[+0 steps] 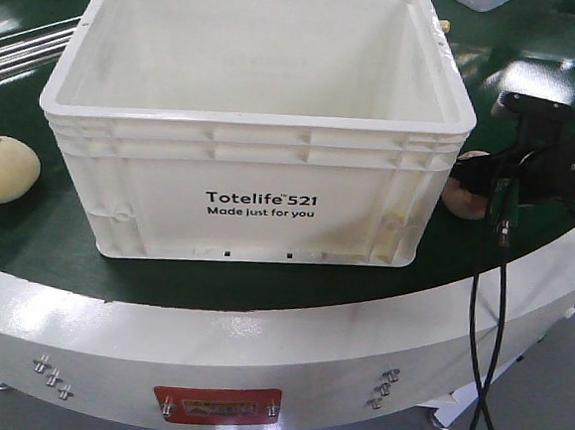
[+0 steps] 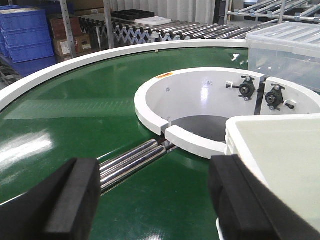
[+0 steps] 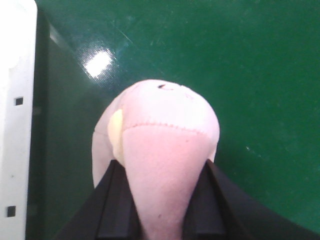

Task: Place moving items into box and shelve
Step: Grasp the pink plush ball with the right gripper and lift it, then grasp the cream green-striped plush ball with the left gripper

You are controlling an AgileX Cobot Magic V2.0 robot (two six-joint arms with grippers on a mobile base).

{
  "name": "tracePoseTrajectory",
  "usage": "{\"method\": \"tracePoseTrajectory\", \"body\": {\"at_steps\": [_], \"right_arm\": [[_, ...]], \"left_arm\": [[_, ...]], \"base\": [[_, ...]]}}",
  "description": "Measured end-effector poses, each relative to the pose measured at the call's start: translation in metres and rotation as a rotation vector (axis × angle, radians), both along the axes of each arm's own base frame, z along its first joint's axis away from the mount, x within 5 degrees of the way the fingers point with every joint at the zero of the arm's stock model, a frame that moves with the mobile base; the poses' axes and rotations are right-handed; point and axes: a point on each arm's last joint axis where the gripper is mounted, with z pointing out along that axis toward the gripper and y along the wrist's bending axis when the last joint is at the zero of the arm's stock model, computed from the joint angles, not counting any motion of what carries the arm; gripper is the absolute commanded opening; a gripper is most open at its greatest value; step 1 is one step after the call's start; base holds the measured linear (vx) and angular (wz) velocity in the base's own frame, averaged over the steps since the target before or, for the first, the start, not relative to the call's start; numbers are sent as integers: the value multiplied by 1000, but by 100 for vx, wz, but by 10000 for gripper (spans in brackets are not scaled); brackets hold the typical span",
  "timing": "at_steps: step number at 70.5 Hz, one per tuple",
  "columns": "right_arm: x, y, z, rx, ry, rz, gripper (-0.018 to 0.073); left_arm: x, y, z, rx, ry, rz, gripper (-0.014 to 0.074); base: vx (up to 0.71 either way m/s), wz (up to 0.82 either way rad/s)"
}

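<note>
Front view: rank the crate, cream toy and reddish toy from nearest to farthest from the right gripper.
1. reddish toy: held in the right gripper, at the right.
2. crate: centre, just left of the gripper.
3. cream toy: far left, on the crate's other side.

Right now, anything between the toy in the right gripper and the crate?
Only the side wall of the crate. The right gripper holds the toy beside it, below the rim, so it probably has to lift over. Nothing else visible.
</note>
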Motion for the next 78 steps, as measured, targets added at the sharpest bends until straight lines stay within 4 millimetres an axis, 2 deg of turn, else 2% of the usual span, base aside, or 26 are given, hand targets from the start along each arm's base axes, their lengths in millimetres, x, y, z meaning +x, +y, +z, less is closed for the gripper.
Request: {"method": "tracePoseTrajectory", "body": {"at_steps": [10, 25, 39, 51, 62, 78], "right_arm": [[-2, -1, 18, -29, -71, 24, -15], [-11, -2, 67, -58, -228, 45, -12], [-30, -3, 115, -94, -368, 66, -12], [-47, -4, 148, -105, -471, 69, -12], [-55, -5, 160, -130, -514, 85, -12], [-56, -5, 159, -141, -496, 94, -12]], "left_arm": [[0, 0, 0, 0, 1, 0, 555], [0, 0, -1, -1, 8, 0, 555], [0, 0, -2, -2, 25, 1, 555], [9, 11, -12, -27, 63, 46, 555], [25, 21, -32, -55, 136, 78, 555], [56, 25, -76, -86, 300, 85, 555]], "base": [[0, 0], [0, 0], [0, 0], [0, 0], [0, 0], [0, 0]]}}
